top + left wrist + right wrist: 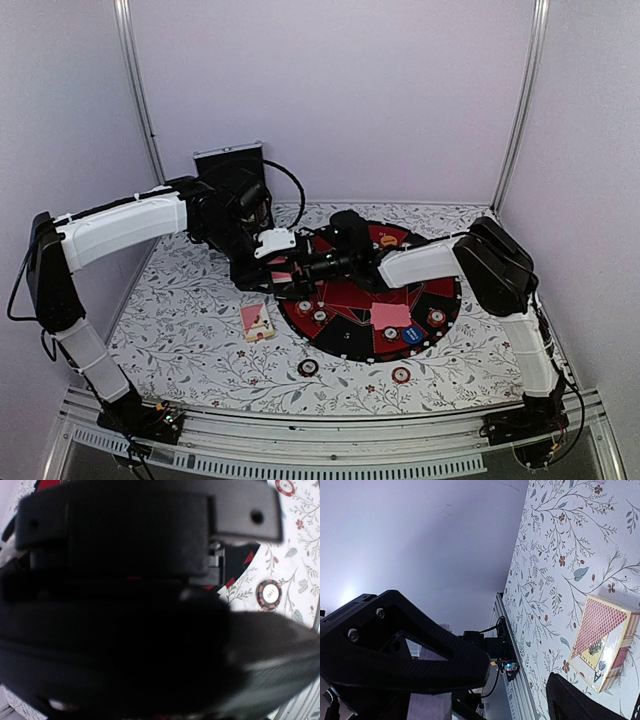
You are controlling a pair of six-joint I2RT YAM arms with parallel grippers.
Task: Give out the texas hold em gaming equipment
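The small pink card box (257,322) lies on the floral cloth left of the round black-and-red mat (345,345); the right wrist view shows the card box (602,647) too. On the mat lie a pink card (390,315), a blue button (412,335), an orange button (388,240) and striped chips (437,317). Two more chips (308,367) sit on the cloth in front. My left gripper (272,268) hovers at the mat's left edge, its jaws hidden in its own dark view. A pink sliver (282,275) shows at its tip. My right gripper (305,268) meets it there, open and empty (520,677).
The silver-edged black case (230,160) stands at the back left behind the left arm. A metal rail (512,690) runs along the table's near edge. In the left wrist view a chip (270,594) lies on the cloth beside the mat.
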